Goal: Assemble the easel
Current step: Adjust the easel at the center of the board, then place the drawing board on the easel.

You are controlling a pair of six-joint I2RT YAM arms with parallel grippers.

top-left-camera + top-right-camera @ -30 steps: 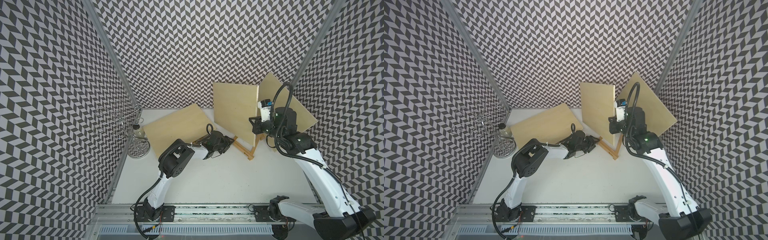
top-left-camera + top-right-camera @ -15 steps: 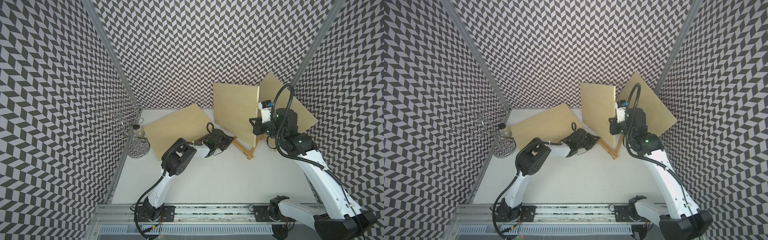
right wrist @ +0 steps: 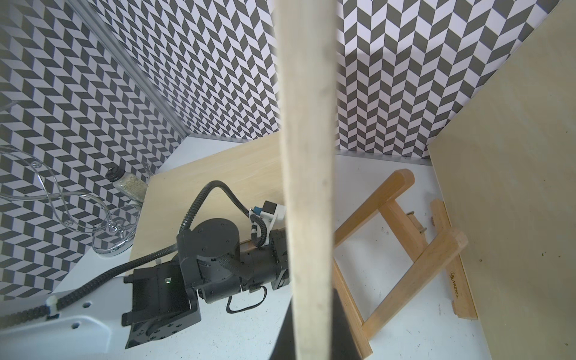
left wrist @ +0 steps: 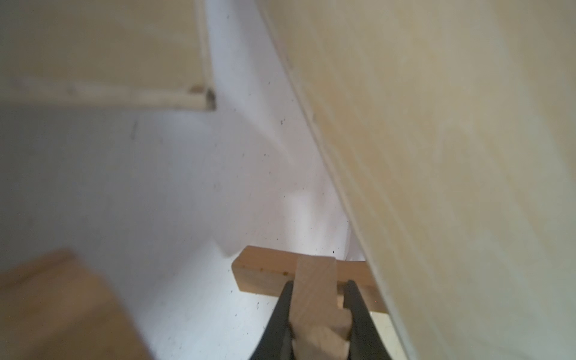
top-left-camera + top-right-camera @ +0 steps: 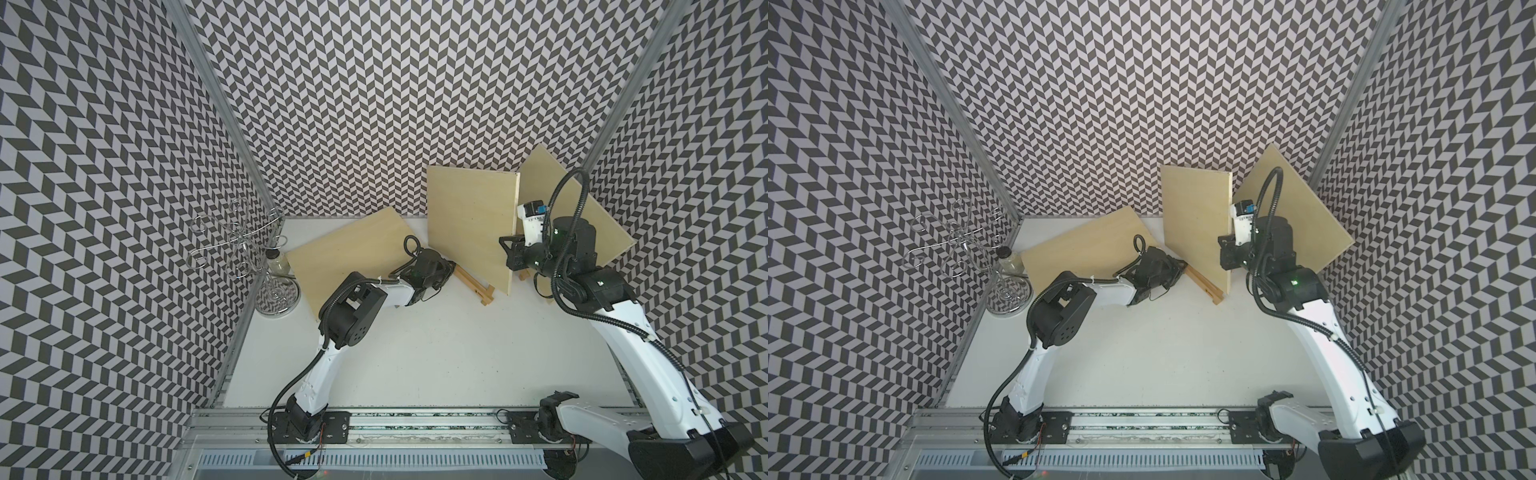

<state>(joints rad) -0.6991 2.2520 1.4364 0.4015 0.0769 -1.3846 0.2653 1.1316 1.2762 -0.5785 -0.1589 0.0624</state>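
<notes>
The easel [image 3: 420, 276] lies flat on the white surface [image 5: 415, 353], legs splayed. The left pincer [image 4: 318, 288] is clamped on a narrow bar at one end of the frame. The frame's long axis therefore runs straight away from that pincer, passing beneath the lower edge of the upright board [image 5: 469, 224] toward the right arm's side. The right pincer [image 3: 314, 299] is closed on the board's thin edge, holding it on end across the frame. The left arm is the nearer one. Raising the frame probably means tilting it up clear of the board.
</notes>
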